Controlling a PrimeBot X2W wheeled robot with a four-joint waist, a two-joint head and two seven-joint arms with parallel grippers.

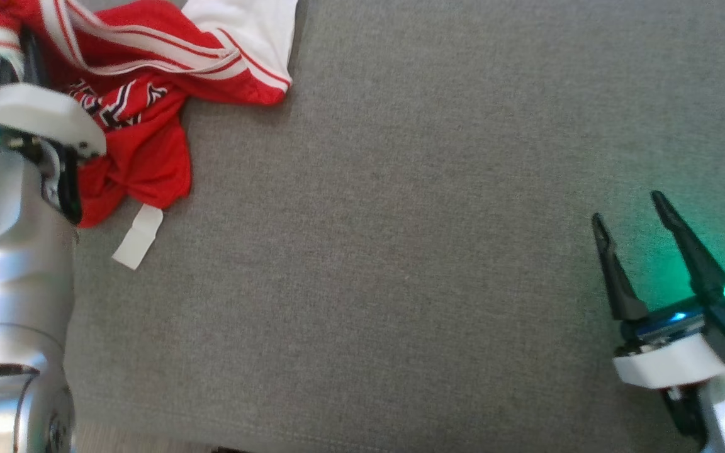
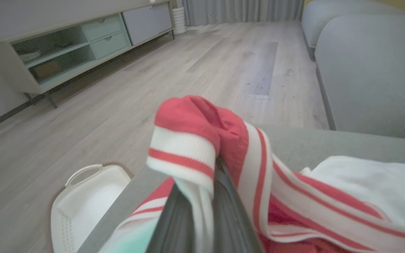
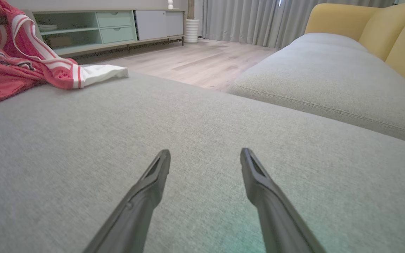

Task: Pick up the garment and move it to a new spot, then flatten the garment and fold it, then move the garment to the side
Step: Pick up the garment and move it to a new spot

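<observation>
Garment (image 1: 142,126) bunched on grey cushion (image 1: 400,251), left hand (image 2: 206,175) clamped on its striped cuff (image 2: 181,151), right hand (image 3: 205,153) spread wide, empty

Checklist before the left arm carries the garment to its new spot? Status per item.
1. Left gripper shut on garment cuff: ok.
2. Right gripper open, holding nothing: ok.
3. Room on grey cushion for the new spot: ok.
4. Depth of cloth between the fingers: cannot tell, the cuff hides the tips.
5. Rest of garment snag-free: cannot tell.
6. Flatness of garment: not ok, bunched.
</observation>
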